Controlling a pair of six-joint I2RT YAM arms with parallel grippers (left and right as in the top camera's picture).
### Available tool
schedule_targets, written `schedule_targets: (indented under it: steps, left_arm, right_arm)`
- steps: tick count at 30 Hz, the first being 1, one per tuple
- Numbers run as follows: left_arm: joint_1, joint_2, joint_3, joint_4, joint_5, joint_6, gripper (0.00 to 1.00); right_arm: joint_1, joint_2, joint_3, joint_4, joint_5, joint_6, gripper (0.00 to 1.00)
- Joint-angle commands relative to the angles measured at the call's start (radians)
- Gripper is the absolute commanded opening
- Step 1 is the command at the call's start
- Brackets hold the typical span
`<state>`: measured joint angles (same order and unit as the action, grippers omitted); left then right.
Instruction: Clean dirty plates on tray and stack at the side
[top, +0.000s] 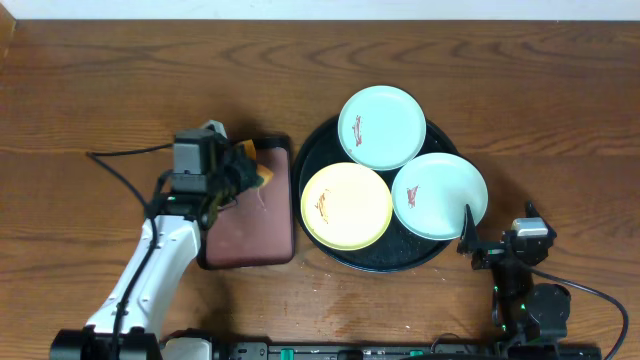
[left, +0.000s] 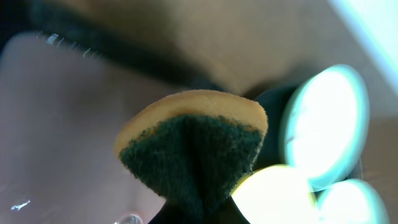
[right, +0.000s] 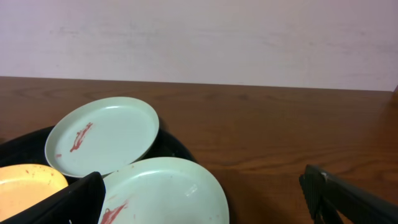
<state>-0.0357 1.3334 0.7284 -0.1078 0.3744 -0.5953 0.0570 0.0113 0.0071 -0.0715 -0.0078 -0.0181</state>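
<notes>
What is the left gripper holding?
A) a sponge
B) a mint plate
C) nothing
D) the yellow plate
A: the left gripper is shut on a sponge, yellow on top with a dark green scrubbing face, seen pinched in the left wrist view.

A dark brown wooden table (top: 100, 80) with a strong wavy grain fills the scene, and its far edge meets a pale wall (top: 320, 10). Right of centre, a round black tray (top: 380, 262) with a raised rim sits on the wood. Just left of it, almost touching, lies a smaller rectangular maroon tray (top: 250, 235) with a black rim, long side running near to far. Further left, the left arm's thin black cable (top: 130, 152) loops above the tabletop.
</notes>
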Motion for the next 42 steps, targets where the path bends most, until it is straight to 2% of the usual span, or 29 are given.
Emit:
schedule_targets:
  steps: [1, 3, 6, 11, 15, 18, 21, 23, 25, 28, 32, 38, 42]
  left_arm:
    - [0.081, -0.072, 0.023, 0.032, 0.148, -0.190, 0.07]
    - [0.126, -0.103, 0.023, 0.031, 0.203, -0.321, 0.07]
    - [0.165, -0.133, 0.023, 0.031, 0.266, -0.420, 0.07]
    - [0.177, -0.154, 0.023, 0.031, 0.317, -0.486, 0.07]
    - [0.177, -0.154, 0.023, 0.031, 0.367, -0.583, 0.07]
    - [0.177, -0.153, 0.023, 0.030, 0.389, -0.602, 0.07]
    - [0.177, -0.150, 0.023, 0.030, 0.345, -0.500, 0.07]
    - [0.174, -0.142, 0.022, 0.017, 0.281, -0.321, 0.08]
    - [0.169, -0.128, 0.019, -0.031, 0.237, -0.203, 0.07]
    - [0.167, -0.087, 0.006, -0.106, 0.216, -0.175, 0.08]
    - [0.167, 0.015, -0.007, -0.115, 0.175, -0.124, 0.07]
    - [0.167, 0.094, -0.006, -0.059, 0.197, 0.110, 0.07]
    - [0.167, 0.053, -0.006, 0.000, 0.220, 0.139, 0.07]
  right_arm:
    - [0.005, -0.005, 0.000, -0.006, 0.000, -0.005, 0.99]
    - [0.005, -0.005, 0.000, -0.006, -0.001, -0.005, 0.99]
    - [0.005, -0.005, 0.000, -0.006, 0.000, -0.005, 0.99]
    - [0.005, -0.005, 0.000, -0.006, 0.000, -0.005, 0.99]
    - [0.005, -0.005, 0.000, -0.006, -0.001, -0.005, 0.99]
    - [0.005, -0.005, 0.000, -0.006, 0.000, -0.005, 0.99]
    - [0.005, -0.005, 0.000, -0.006, 0.000, -0.005, 0.99]
    - [0.005, -0.005, 0.000, -0.006, 0.000, -0.005, 0.99]
    - [0.005, -0.005, 0.000, -0.006, 0.000, -0.005, 0.99]
    - [0.005, -0.005, 0.000, -0.006, 0.000, -0.005, 0.99]
    - [0.005, -0.005, 0.000, -0.006, 0.000, -0.005, 0.99]
    - [0.005, -0.005, 0.000, -0.006, -0.001, -0.005, 0.99]
    - [0.005, -0.005, 0.000, -0.006, 0.000, -0.005, 0.99]
